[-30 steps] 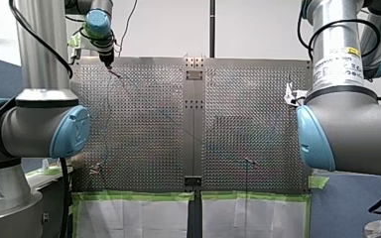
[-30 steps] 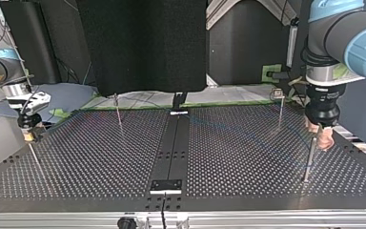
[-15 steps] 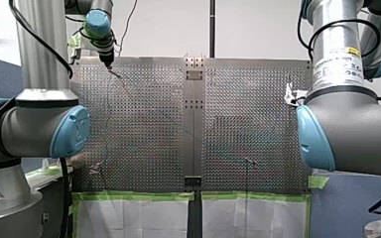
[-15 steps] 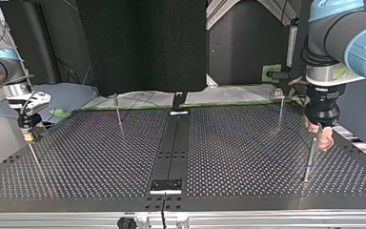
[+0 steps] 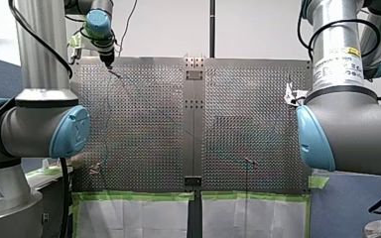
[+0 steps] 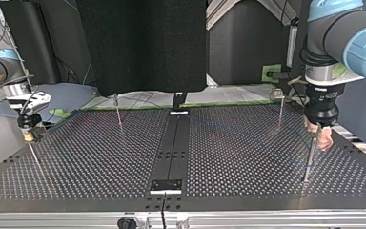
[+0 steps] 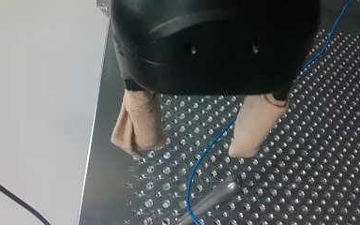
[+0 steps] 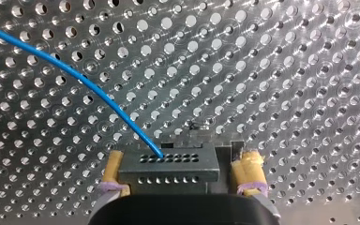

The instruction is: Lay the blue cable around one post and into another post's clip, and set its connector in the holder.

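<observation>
The thin blue cable [image 7: 194, 178] runs between the beige fingers of my left gripper [image 7: 190, 149], which stands open and does not pinch it. Just ahead of the fingers the cable bends around a metal post [image 7: 211, 199]. In the top view that gripper [image 6: 321, 138] hovers over the same post [image 6: 310, 157] at the right. My right gripper [image 8: 182, 159] is open, its yellow pads [image 8: 249, 168] flanking the dark connector block [image 8: 168, 166]; a gap shows on one side. The cable [image 8: 98, 96] enters the block's top row of holes. In the top view this gripper [image 6: 28, 136] is at the left edge.
Two more thin posts [image 6: 118, 112] [image 6: 280, 107] stand near the far edge of the perforated table [image 6: 100, 157]. A dark centre strip [image 6: 174, 148] with a small bracket [image 6: 167, 185] splits the table. Green tape [image 5: 139, 196] edges the table's near side in the front view.
</observation>
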